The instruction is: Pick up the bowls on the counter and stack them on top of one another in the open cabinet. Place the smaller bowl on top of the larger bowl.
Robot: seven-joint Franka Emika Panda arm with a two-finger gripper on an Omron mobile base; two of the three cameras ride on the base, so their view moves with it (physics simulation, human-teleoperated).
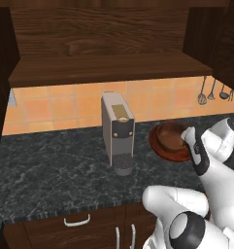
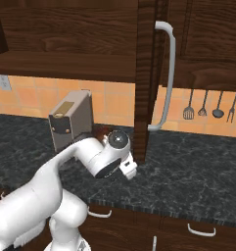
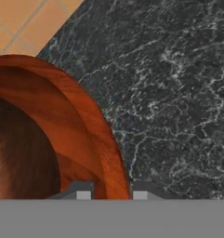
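The larger bowl (image 1: 159, 146), wide and reddish-brown, rests on the dark counter (image 1: 50, 165) right of the coffee machine. A deeper, darker round form that looks like the smaller bowl (image 1: 170, 135) shows within its outline; I cannot tell whether it sits inside or just behind. My gripper (image 1: 186, 138) reaches down at the bowl's right edge. In the hand view the gripper (image 3: 112, 193) is open astride the larger bowl's rim (image 3: 102, 139), one fingertip inside (image 3: 83, 194) and one outside. The open cabinet (image 1: 108, 68) hangs above with a bare plank shelf.
A grey coffee machine (image 1: 117, 131) stands on the counter left of the bowl. The cabinet's open door (image 2: 149, 73) with a long pale handle juts out right of my arm. Utensils (image 2: 202, 110) hang on the orange tiled wall. Low cabinets with white handles (image 1: 77, 221) sit below.
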